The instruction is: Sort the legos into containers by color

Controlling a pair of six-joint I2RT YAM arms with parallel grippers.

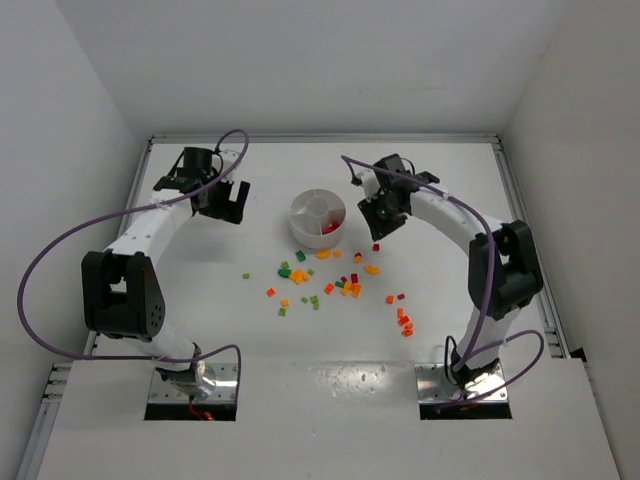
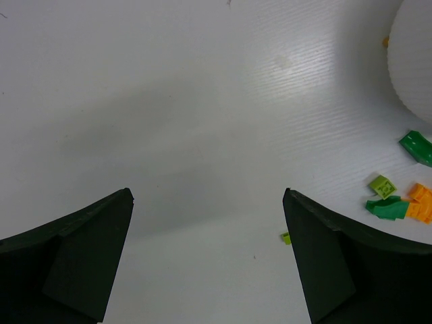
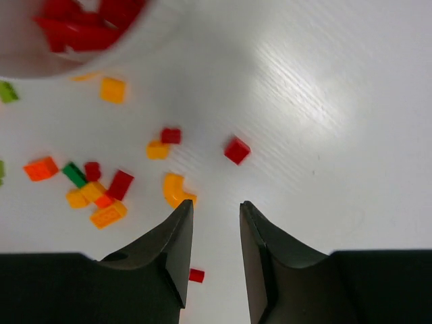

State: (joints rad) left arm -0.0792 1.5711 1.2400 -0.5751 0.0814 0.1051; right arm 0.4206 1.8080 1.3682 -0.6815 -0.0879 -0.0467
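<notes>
The round white dish [image 1: 300, 226] stands mid-table, with red legos [image 1: 330, 227] in one wedge. Loose red, orange and green legos [image 1: 330, 285] lie scattered in front of it. My right gripper [image 1: 378, 226] hovers just right of the dish. In the right wrist view its jaws [image 3: 216, 203] stand narrowly open with nothing between them, above bare table. A red brick [image 3: 237, 150] lies just ahead and a curved orange brick [image 3: 174, 189] by the left fingertip. My left gripper [image 1: 230, 205] is left of the dish, wide open [image 2: 207, 192] and empty.
The dish's wall [image 2: 415, 61] shows at the left wrist view's right edge, with green bricks [image 2: 388, 206] and an orange one [image 2: 422, 199] below it. A tiny lime brick [image 2: 285, 237] lies by the right finger. Metal rails edge the table at left [image 1: 140, 175] and right [image 1: 515, 190].
</notes>
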